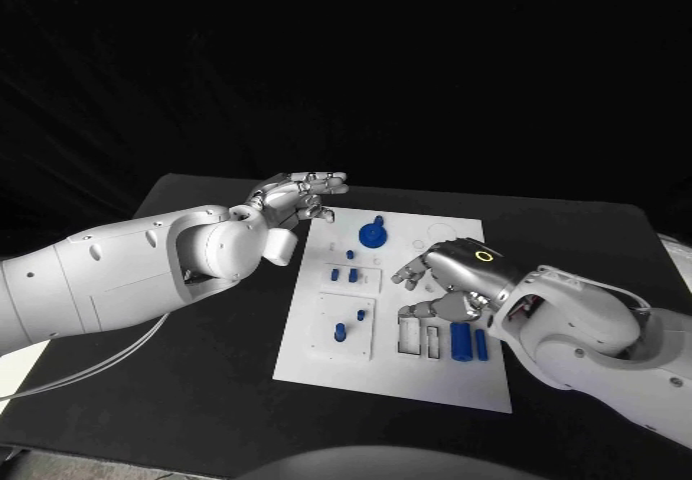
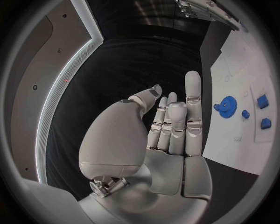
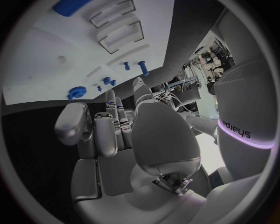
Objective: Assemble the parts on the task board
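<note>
Black surface (image 1: pixel 216 400) spreads across my head view, with the white task board (image 1: pixel 433 385) lying in its middle. On the board I see a blue gear-like part (image 1: pixel 374 235) near the far edge, a few small blue pegs (image 1: pixel 343 273) below it, another pair of blue pieces (image 1: pixel 340 328) in a raised white block, and two longer blue bars (image 1: pixel 462 340) lying flat at the right side. My right hand (image 1: pixel 440 268) hangs over the board's right half and covers whatever lies beneath it; its fingers are bent downward, and they neither touch the board nor pinch anything. My left hand (image 1: pixel 296 200) is raised just beyond the board's far-left corner, fingers close together, holding nothing.

From the left wrist, the left hand (image 2: pixel 169 126) stands loose with its fingers fairly straight and close together, nothing in the palm. Past it the board (image 2: pixel 233 140) shows the blue gear (image 2: pixel 227 106) and some small blue parts (image 2: pixel 262 100), cut off by the circle's rim.

From the right wrist, the right hand (image 3: pixel 116 135) has its fingers half curled toward the board (image 3: pixel 46 60). They grip no part. Beyond them sit the gear (image 3: pixel 76 92), several blue pegs (image 3: pixel 135 66), and a bar (image 3: pixel 71 5) clipped by the rim.
</note>
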{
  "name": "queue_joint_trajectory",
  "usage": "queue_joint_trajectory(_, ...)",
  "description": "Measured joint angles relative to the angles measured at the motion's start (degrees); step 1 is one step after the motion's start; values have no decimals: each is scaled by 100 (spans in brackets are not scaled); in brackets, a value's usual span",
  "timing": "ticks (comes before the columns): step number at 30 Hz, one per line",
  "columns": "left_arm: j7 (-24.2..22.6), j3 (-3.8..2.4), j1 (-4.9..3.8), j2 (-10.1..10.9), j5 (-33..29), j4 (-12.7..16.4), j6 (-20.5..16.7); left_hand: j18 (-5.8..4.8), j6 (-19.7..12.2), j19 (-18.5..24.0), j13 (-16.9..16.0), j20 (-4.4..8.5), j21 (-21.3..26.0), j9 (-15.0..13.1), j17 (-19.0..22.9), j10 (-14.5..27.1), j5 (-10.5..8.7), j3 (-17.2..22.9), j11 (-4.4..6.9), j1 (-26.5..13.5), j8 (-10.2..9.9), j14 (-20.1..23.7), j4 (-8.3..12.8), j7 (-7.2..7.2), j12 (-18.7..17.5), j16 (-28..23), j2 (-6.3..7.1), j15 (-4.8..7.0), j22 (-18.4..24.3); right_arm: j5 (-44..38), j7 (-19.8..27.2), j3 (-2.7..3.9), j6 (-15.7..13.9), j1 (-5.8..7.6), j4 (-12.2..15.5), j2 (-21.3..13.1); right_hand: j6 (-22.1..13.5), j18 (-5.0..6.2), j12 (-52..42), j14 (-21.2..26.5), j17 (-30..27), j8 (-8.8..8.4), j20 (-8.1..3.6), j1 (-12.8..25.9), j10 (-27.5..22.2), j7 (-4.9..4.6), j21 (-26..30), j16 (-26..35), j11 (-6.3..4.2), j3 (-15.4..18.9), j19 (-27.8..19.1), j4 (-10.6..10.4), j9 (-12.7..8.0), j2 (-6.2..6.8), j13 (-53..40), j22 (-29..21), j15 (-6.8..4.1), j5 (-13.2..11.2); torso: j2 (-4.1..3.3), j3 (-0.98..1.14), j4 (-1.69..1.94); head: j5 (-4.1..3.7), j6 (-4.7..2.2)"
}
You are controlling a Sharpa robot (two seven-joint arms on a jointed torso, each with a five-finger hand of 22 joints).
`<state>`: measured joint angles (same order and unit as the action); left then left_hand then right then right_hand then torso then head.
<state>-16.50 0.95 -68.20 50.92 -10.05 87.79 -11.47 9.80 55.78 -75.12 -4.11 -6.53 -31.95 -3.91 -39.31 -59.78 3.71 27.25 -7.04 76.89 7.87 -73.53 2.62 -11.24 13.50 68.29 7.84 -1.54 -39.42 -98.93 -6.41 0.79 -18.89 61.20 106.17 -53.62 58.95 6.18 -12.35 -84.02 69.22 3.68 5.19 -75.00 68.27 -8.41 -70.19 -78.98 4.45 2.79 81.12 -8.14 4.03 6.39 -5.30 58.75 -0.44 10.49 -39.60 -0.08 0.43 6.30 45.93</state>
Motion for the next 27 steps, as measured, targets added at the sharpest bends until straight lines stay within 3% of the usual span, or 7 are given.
queue_joint_trajectory(3, 0, 16, 0, 11, 0, 6, 0, 0, 0, 0, 0, 0, 0, 0, 0, 0, 0, 0, 0, 0, 0, 0, 0, 0, 0, 0, 0, 0, 0, 472, -122, 13, -158, 45, 127, -448, 11, 0, -303, 9, 255, 91, -50, 132, 449, 9, -201, -164, -43, 122, 90, -255, 32, -42, -203, 273, -55, 150, 21, -1, -53, -136, -74)
queue_joint_trajectory(5, 0, 24, 0, 15, 0, 18, 0, 0, 0, 0, 0, 0, 0, 0, 0, 0, 0, 0, 0, 0, 0, 0, 0, 0, 0, 0, 0, 0, 0, 829, -289, 11, -252, 53, 199, -744, 122, 0, -621, 7, 357, 182, -111, 140, 885, 119, -305, -230, -179, 167, 151, -362, 58, -52, -440, 407, -157, 215, 33, 4, -91, -227, -119)
queue_joint_trajectory(7, -1, 29, 0, 16, 0, 28, 0, 0, 0, 0, 0, 0, 0, 0, 0, 0, 0, 0, 0, 0, 0, 0, 0, 0, 0, 0, 0, 0, 0, 1101, -482, 1, -314, 38, 268, -947, 216, -1, -1071, 4, 346, 277, -226, 111, 1150, 214, -355, -235, -312, 220, 177, -470, 87, -186, -848, 467, -257, 297, 42, 9, -127, -315, -164)
queue_joint_trajectory(10, -4, 42, 0, 21, 0, 39, 0, 0, 0, 0, 0, 0, 0, 0, 0, 0, 0, 0, 0, 0, 0, 0, 0, 0, 0, 0, 0, 0, 0, 1420, -849, -20, -372, -25, 362, -1142, 257, -24, -2698, -1, 359, 436, -284, 40, 1151, 257, -418, -260, -381, 365, 195, -615, 133, -289, -2682, 558, -286, 395, 51, 17, -177, -387, -209)
queue_joint_trajectory(13, -4, 47, 2, 18, 0, 42, 0, 0, -1, 0, 0, 0, 0, 0, 1, 0, 0, 0, 0, 0, 0, 0, 0, -1, 0, 0, 0, 0, 0, 1543, -1176, -34, -372, -70, 426, -1252, 249, -91, -3931, -1, 472, 541, -306, -10, 1138, 264, -466, -339, -395, 449, 216, -699, 165, -339, -4101, 637, -286, 575, 61, 25, -218, -436, -235)
queue_joint_trajectory(17, -4, 51, 9, 10, 0, 36, 1, 0, -21, 0, 0, 0, 0, 0, 11, 0, 0, 0, 0, 0, 0, 0, 0, -21, 0, 0, 0, 0, 0, 1580, -1699, -46, -295, -147, 536, -1326, 213, -91, -5208, -1, 573, 700, -306, -9, 1195, 301, -524, -442, -400, 637, 216, -819, 234, -339, -5616, 750, -286, 488, 75, 32, -255, -481, -245)
queue_joint_trajectory(27, 3, 57, 41, 0, 0, 10, 19, 0, -21, 0, 0, 0, 0, 0, 20, 0, 0, 0, -1, 0, 0, 0, 0, -21, 0, 0, 0, 0, 0, 1393, -2368, -75, -51, -316, 615, -1157, 164, -91, -5419, -1, 573, 862, -325, 82, 1377, 311, -694, -603, -277, 811, 237, -838, 349, -338, -5694, 1010, -285, 423, 83, 29, -265, -489, -130)
